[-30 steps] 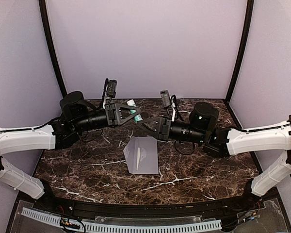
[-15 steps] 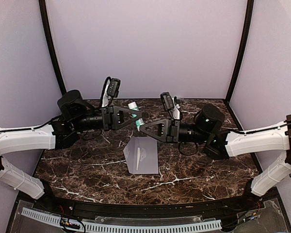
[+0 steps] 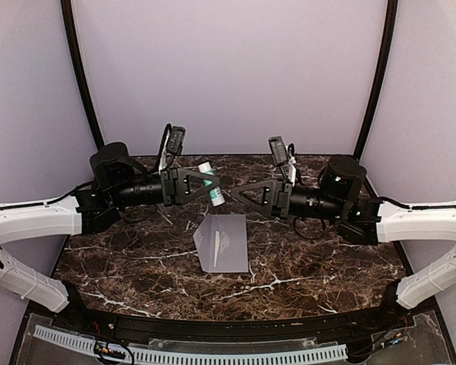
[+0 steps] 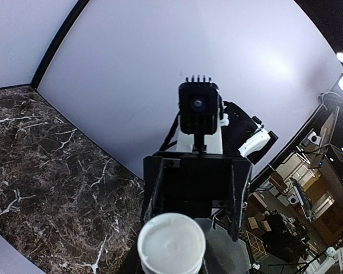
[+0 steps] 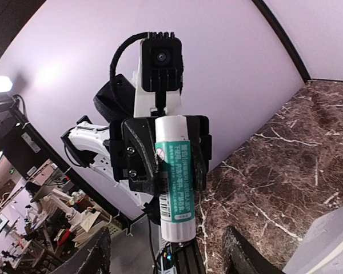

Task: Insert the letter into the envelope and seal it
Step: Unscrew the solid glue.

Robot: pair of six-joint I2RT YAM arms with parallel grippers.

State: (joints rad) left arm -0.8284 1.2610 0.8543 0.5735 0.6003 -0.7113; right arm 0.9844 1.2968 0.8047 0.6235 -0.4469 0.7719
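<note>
Envelope (image 3: 224, 243): top view, flat on marble table (image 3: 137, 258), centre frame, below both grippers.
Left gripper (image 3: 215, 186): clamped on glue stick (image 3: 207, 172), above centre.
Right gripper (image 3: 234, 195): jaws apart, empty, just right of the stick, not touching.
Left wrist view: stick's white round end at bottom centre, with the right gripper facing it.
Right wrist view: own fingers (image 5: 97, 260) spread at bottom edge. Stick at centre, in left gripper.

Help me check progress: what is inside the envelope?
The envelope has its flap open, lying flat on the table. A white strip of the letter is visible in the opening; the rest is hidden by the paper.
</note>
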